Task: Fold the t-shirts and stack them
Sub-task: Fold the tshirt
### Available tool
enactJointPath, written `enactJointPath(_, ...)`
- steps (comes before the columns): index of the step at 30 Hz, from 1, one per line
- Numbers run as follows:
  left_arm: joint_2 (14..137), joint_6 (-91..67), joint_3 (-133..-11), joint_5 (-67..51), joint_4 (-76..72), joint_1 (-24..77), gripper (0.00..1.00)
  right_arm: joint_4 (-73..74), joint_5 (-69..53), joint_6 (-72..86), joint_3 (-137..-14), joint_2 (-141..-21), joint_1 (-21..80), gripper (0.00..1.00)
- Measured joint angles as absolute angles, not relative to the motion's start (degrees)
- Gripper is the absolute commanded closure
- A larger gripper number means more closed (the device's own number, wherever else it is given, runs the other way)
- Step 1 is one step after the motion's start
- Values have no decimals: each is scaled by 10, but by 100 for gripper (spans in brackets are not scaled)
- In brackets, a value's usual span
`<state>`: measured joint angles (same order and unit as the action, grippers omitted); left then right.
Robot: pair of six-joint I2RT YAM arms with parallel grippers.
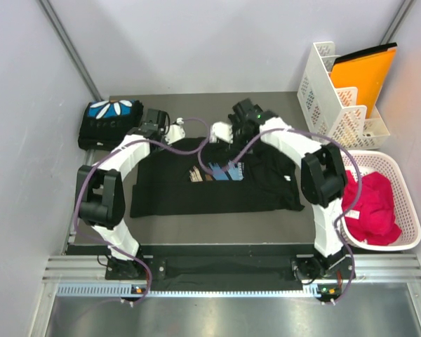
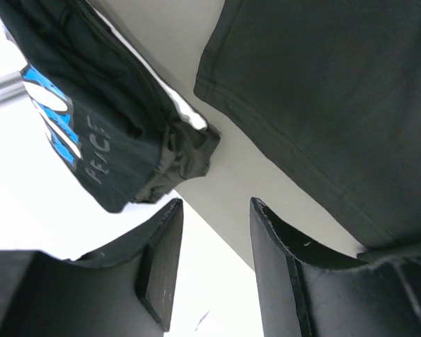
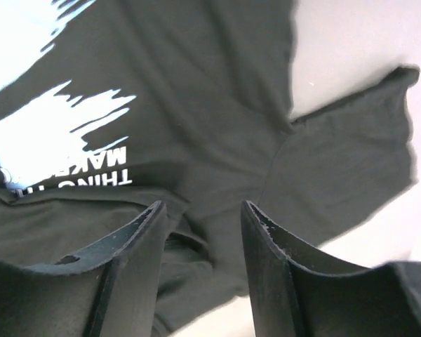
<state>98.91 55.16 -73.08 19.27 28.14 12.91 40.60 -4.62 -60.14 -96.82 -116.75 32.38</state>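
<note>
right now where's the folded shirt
Top view: the folded shirt sits at the far left corner of the table, beside the left gripper, apart from the partly folded shirt.

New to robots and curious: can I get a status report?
Left gripper open, right gripper open, both empty. Soft black brush-stroke-print t-shirt partly folded; black petal-print t-shirt folded, far left. Nothing blocking.

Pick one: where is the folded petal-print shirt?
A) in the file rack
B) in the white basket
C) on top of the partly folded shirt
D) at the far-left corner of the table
D: the folded petal-print shirt lies at the table's far-left corner, beside the partly folded shirt rather than on it, and the white basket holds only red cloth.
</note>
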Motion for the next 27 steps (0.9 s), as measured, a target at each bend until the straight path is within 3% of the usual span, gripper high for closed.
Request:
enactJointPath(9, 989, 555, -731, 194, 275, 133, 53, 619, -238, -555, -1180, -1252, 205, 52)
enactJointPath(15, 989, 565, -726, 204, 279, 133, 53, 721, -317, -571, -1184, -1281, 188, 54)
enactJointPath(27, 982, 510, -726, 197, 251, 101, 53, 713, -347, -565, -1140, -1284, 185, 56)
